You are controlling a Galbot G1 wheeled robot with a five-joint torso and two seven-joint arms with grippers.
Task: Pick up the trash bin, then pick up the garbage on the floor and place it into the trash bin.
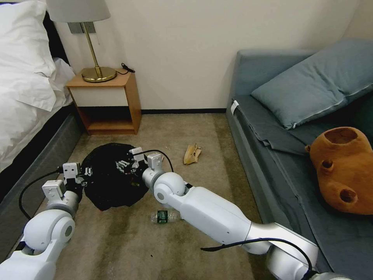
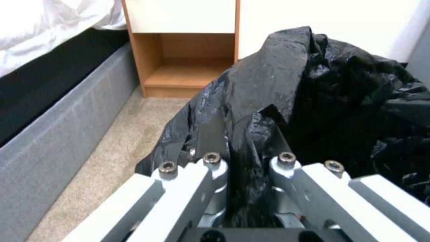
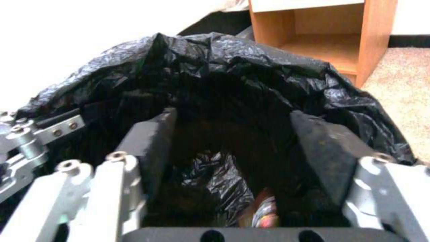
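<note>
The trash bin [image 1: 110, 175] stands on the carpet near the middle of the head view, at about 8 o'clock from the picture's centre, and its black bag covers the rim and the sides. The left gripper [image 1: 86, 171] is at the bin's 9 o'clock edge. In the left wrist view its jaws are narrow and pinch a fold of the black bag [image 2: 244, 141], so I judge this arm holds the bin steady and keeps the mouth reachable.

The right gripper [image 1: 124, 165] hangs over the bin's opening, a little toward 2 o'clock. In the right wrist view its jaws stand wide with nothing between them, and a reddish packet [image 3: 264, 211] lies down inside the bag below them. It looks like a piece was let go there, but this is only my judgement.

2 pieces of garbage lie in plain view on the floor: the clear bottle [image 1: 163, 216] with a green label at the bin's 5 o'clock, just beside the right arm, and the tan paper bag [image 1: 192, 154] at the bin's 2 o'clock, well apart from it. The nightstand [image 1: 105, 103] is at 12 o'clock.
</note>
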